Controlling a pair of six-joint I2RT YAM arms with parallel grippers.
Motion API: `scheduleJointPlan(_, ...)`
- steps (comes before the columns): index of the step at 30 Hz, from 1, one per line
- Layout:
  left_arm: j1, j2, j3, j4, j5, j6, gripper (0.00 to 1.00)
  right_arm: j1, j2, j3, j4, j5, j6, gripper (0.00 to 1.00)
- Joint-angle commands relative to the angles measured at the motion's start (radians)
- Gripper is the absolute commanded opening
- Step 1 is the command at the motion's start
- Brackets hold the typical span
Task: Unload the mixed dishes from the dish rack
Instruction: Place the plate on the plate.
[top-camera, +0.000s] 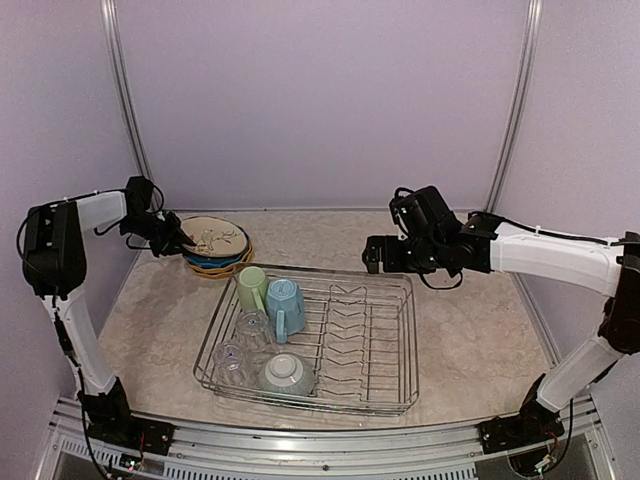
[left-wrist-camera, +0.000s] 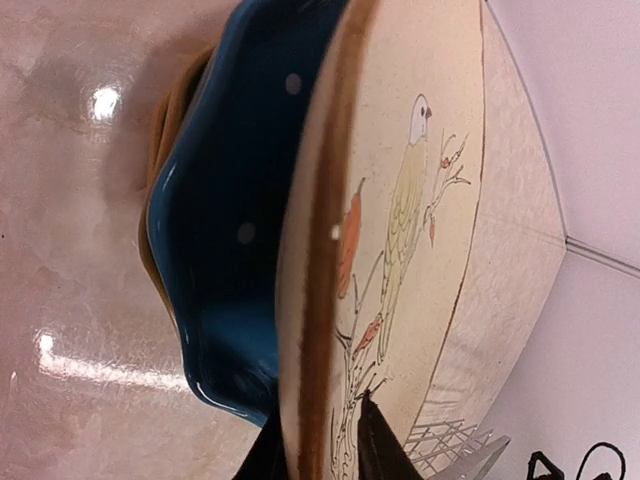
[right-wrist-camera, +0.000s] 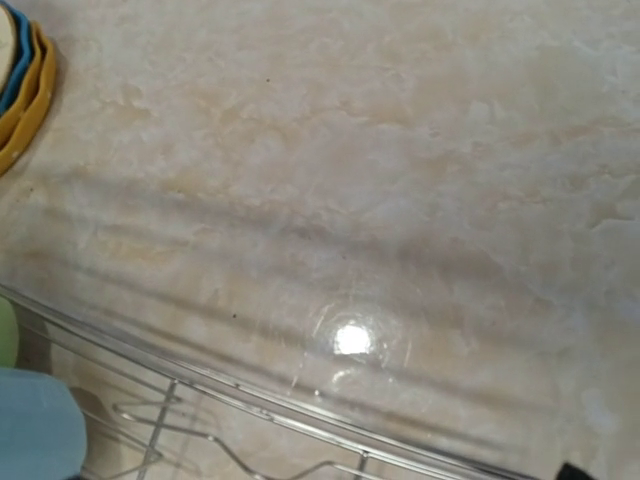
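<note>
Two mugs (top-camera: 285, 305), one bowl (top-camera: 287, 373), perhaps two glasses (top-camera: 253, 328), several stacked plates (top-camera: 215, 245).

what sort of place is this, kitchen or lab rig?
Probably a lab test cell mocked up as a kitchen counter: plain lilac wall panels, an aluminium base rail, a wire dish rack on a marble-look tabletop.

Left arm (top-camera: 100, 211) rises then reaches inward, left gripper (top-camera: 187, 243) pinched on the cream plate (top-camera: 218, 236) rim. Right arm (top-camera: 550, 256) stretches leftward, right gripper (top-camera: 372, 256) hanging with jaws spread wide.
</note>
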Motion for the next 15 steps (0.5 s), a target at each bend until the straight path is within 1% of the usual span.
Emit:
scheduleJointPlan(1, 0.005, -0.002, 0.049, 0.012, 0.017, 0.039, 0.29, 0.014, 0.021, 0.049, -0.053, 0.024, -0.025, 1.00)
scheduleJointPlan(4, 0.007, -0.022, 0.050, 0.000, -0.003, 0.045, 0.47, 0.015, 0.019, 0.056, -0.061, 0.019, -0.028, 1.00)
scheduleJointPlan(9, 0.005, -0.072, 0.046, -0.022, -0.055, 0.058, 0.67, 0.017, 0.007, 0.062, -0.071, 0.025, -0.034, 1.00)
scheduleJointPlan(12, 0.006, -0.126, 0.025, -0.021, -0.094, 0.063, 0.77, 0.016, -0.002, 0.069, -0.081, 0.023, -0.046, 1.00)
scheduleJointPlan(15, 0.001, -0.202, -0.010, 0.000, -0.118, 0.063, 0.82, 0.018, -0.014, 0.066, -0.079, 0.001, -0.074, 1.00)
